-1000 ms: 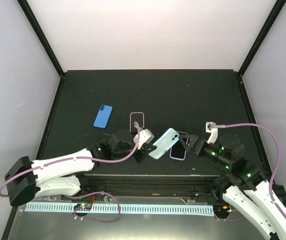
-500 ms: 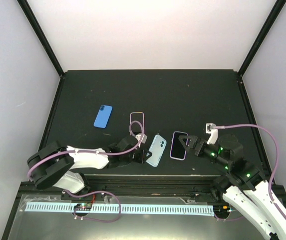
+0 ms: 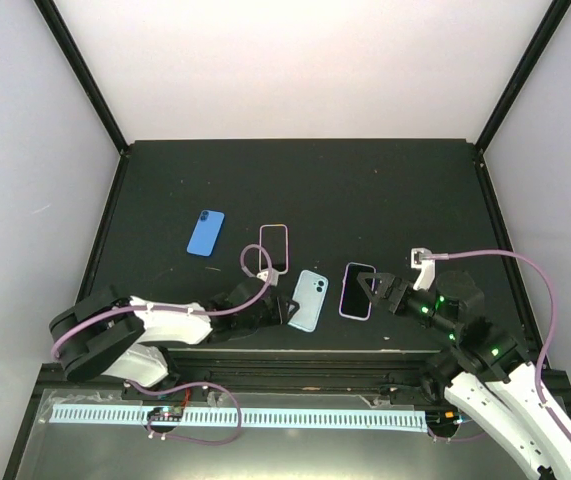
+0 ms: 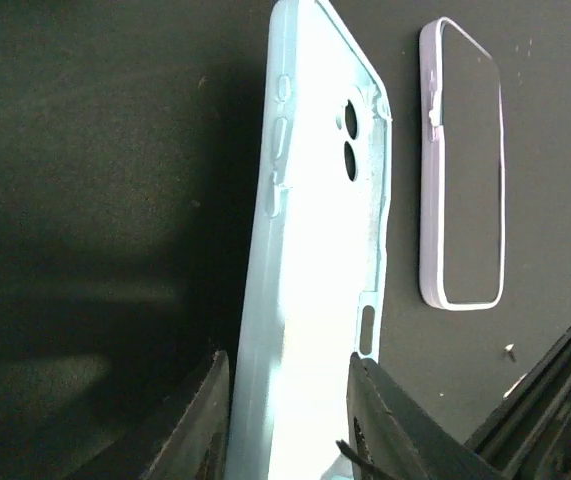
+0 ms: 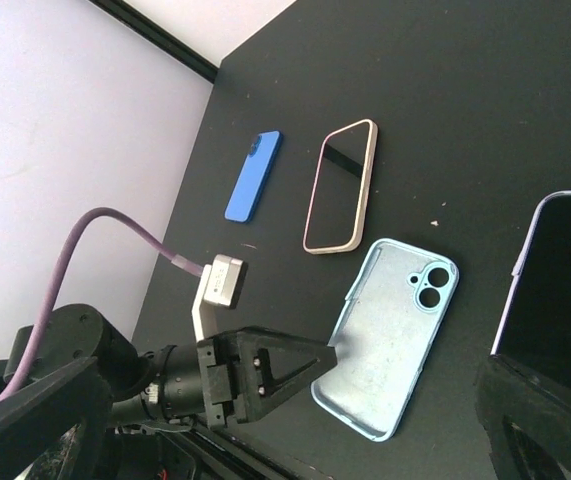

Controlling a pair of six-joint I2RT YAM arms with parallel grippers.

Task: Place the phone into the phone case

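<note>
A light blue phone case [image 3: 310, 299] lies inside-up near the front edge of the table. In the left wrist view the case [image 4: 315, 230] runs up between my fingers. My left gripper [image 3: 289, 312] comes in low from the left, rolled on its side, and is shut on the case's near edge [image 4: 287, 357]. A phone with a black screen and lavender rim [image 3: 356, 291] lies just right of the case. My right gripper [image 3: 374, 292] is open and empty at the phone's right side. The phone shows at the right edge of the right wrist view [image 5: 555, 280].
A blue phone [image 3: 205, 232] lies face down at the back left. A phone with a dark screen and pink-beige rim [image 3: 274, 248] lies behind the light blue case. The table's front edge [image 3: 305, 350] is close behind both grippers. The right wrist view also shows the left gripper [image 5: 320, 355].
The left gripper has brought the light blue case down from a raised, tilted hold beside the phone to lie flat on the table. The left arm has folded lower. The right gripper has hardly moved.
</note>
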